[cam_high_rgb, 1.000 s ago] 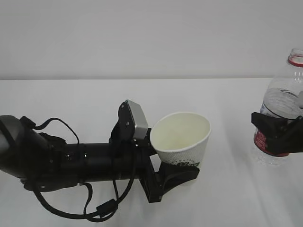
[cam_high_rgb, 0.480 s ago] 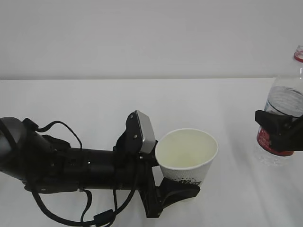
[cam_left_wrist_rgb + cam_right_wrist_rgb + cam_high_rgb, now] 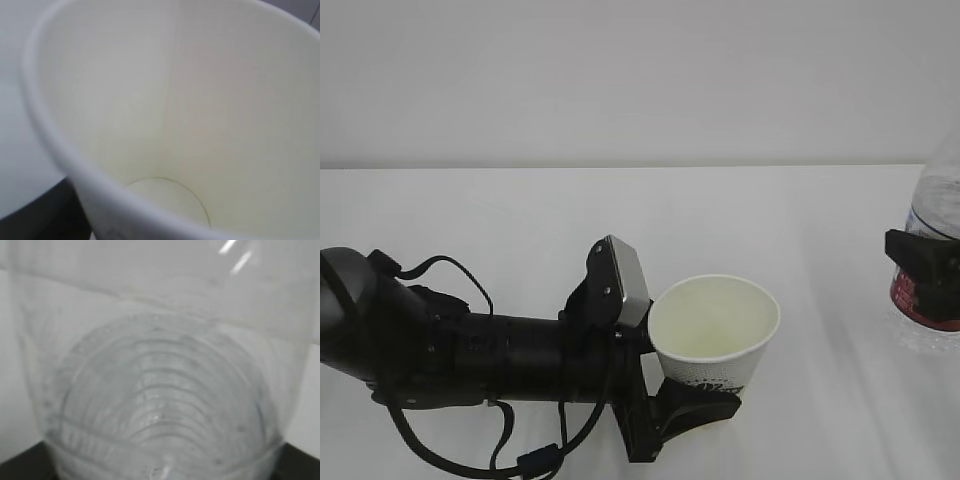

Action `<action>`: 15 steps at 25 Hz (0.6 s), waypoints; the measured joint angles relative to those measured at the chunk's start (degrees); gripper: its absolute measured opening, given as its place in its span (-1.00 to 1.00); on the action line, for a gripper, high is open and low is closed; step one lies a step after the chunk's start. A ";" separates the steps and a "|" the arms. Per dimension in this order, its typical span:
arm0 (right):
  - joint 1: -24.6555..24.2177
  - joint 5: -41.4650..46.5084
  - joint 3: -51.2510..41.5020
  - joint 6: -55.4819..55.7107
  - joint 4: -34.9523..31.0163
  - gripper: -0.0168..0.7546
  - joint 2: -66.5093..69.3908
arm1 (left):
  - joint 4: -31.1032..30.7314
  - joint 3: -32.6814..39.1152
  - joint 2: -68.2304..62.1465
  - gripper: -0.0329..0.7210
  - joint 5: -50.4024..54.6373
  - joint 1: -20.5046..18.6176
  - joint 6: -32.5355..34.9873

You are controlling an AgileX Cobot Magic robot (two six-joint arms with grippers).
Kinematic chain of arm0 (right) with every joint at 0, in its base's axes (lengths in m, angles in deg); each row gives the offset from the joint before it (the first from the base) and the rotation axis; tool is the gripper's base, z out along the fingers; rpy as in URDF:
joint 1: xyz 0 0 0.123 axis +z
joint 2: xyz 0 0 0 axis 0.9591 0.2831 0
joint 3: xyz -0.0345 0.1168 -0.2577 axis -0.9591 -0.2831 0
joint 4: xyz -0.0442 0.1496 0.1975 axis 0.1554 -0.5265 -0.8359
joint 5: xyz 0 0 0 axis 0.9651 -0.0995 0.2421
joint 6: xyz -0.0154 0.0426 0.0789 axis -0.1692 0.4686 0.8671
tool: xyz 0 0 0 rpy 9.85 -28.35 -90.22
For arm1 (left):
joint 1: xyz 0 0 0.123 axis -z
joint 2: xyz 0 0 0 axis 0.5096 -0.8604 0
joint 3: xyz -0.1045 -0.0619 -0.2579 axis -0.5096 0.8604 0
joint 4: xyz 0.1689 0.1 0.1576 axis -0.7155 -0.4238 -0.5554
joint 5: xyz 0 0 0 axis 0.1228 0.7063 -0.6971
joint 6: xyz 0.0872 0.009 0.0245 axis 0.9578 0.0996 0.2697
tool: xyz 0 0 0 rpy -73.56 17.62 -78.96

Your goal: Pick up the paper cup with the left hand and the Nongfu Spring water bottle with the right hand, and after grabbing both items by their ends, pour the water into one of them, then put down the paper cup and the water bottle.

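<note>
The paper cup [image 3: 714,322] stands upright a little above the table, its black print showing low on its side. My left gripper [image 3: 705,397] is shut on its lower part. In the left wrist view the cup's cream inside [image 3: 190,100] fills the frame and its bottom looks dry. At the right edge my right gripper [image 3: 924,285] is shut on the Nongfu Spring water bottle [image 3: 938,212] at its red label; the neck is cut off by the frame. The clear ribbed bottle [image 3: 160,390] fills the right wrist view. I cannot make out the water.
The white table [image 3: 520,215] runs back to a plain white wall [image 3: 620,80]. My left arm [image 3: 450,350] with its cables lies low across the front left. Nothing else stands on the table.
The cup has gone from tilted to upright and shifted slightly right and down. The right gripper has carried the bottle to the right, so its neck has left the frame.
</note>
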 joint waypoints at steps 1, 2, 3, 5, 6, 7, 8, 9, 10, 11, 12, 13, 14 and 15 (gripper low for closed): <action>0.00 0.58 0.00 0.00 0.60 0.26 -0.67 | 0.00 0.00 0.00 0.58 0.26 0.00 0.00; 0.00 1.39 0.00 0.04 1.11 0.26 -1.41 | 0.00 0.00 0.00 0.58 0.25 0.00 0.00; 0.00 2.15 0.00 0.04 1.44 0.26 -2.07 | 0.00 0.00 0.00 0.58 0.25 0.00 0.00; 0.00 3.59 0.00 0.04 1.86 0.26 -3.68 | -0.11 0.00 0.00 0.58 0.25 0.00 0.00; 0.00 4.40 0.00 0.04 1.94 0.26 -4.44 | -0.24 0.00 0.00 0.58 0.11 0.00 0.00; 0.00 4.97 0.00 0.04 1.99 0.26 -5.00 | -0.37 0.00 0.00 0.58 -0.05 0.00 0.00; 0.00 5.23 0.00 0.13 2.09 0.26 -5.58 | -0.37 0.00 0.00 0.58 -0.30 0.00 0.00; 0.00 5.49 0.00 0.13 2.09 0.26 -6.13 | -0.37 0.00 0.00 0.58 -0.59 0.00 0.00; 0.00 5.62 0.00 0.13 2.13 0.26 -6.44 | -0.47 0.00 0.00 0.58 -0.60 0.00 -0.10; 0.00 5.72 0.00 0.13 2.22 0.26 -6.86 | -0.47 0.00 0.00 0.58 -0.72 0.09 -0.14; 0.00 5.97 0.00 0.17 2.34 0.26 -7.28 | -0.47 0.00 0.00 0.58 -0.72 0.25 -0.29; 0.00 6.11 0.00 0.26 2.34 0.26 -7.72 | -0.47 0.00 0.00 0.58 -0.72 0.55 -0.42; 0.00 6.22 0.00 0.26 2.59 0.26 -7.99 | -0.47 0.00 0.00 0.58 -0.72 0.91 -0.42; 0.00 6.36 0.00 0.26 2.83 0.26 -8.26 | -0.47 0.00 0.00 0.58 -0.72 1.37 -0.54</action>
